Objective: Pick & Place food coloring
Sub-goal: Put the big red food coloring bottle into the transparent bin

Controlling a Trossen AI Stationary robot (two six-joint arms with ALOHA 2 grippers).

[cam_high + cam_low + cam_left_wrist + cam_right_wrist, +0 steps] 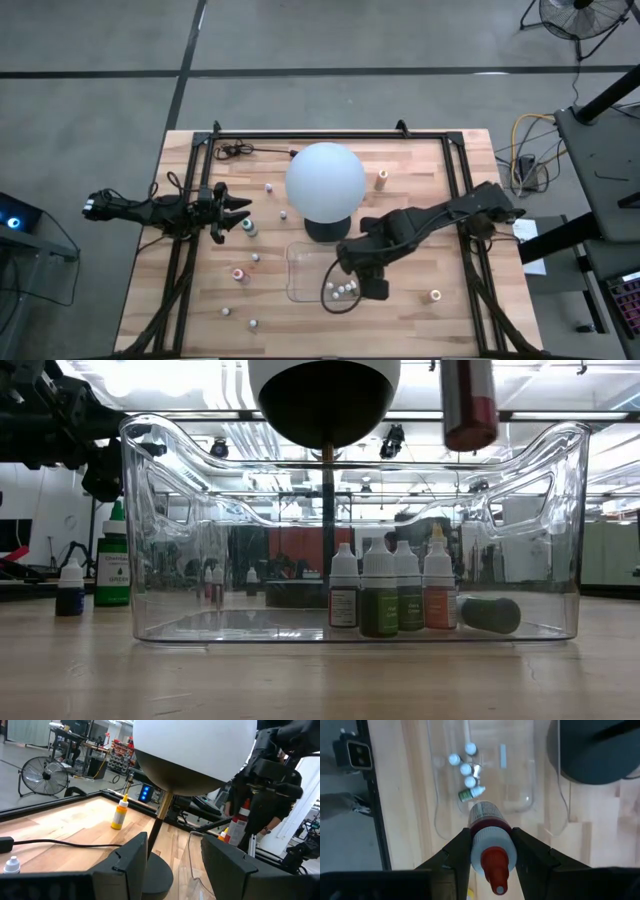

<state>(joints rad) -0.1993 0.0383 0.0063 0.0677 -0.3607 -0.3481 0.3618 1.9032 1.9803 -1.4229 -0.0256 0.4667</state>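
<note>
Five bottles sit in the clear tray (pixel 150 510), the right gripper (pixel 490 852) clamps a red bottle (pixel 489 837) above it, several bottles (pixel 238 274) remain on the table (pixel 420 160), and the left gripper (pixel 232 211) waits parted, empty.

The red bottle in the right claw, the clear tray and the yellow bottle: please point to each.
red bottle (pixel 489 827), right wrist view, its labelled body
clear tray (pixel 170 510), low view, its left wall
yellow bottle (pixel 119 815), left wrist view, its body
</note>
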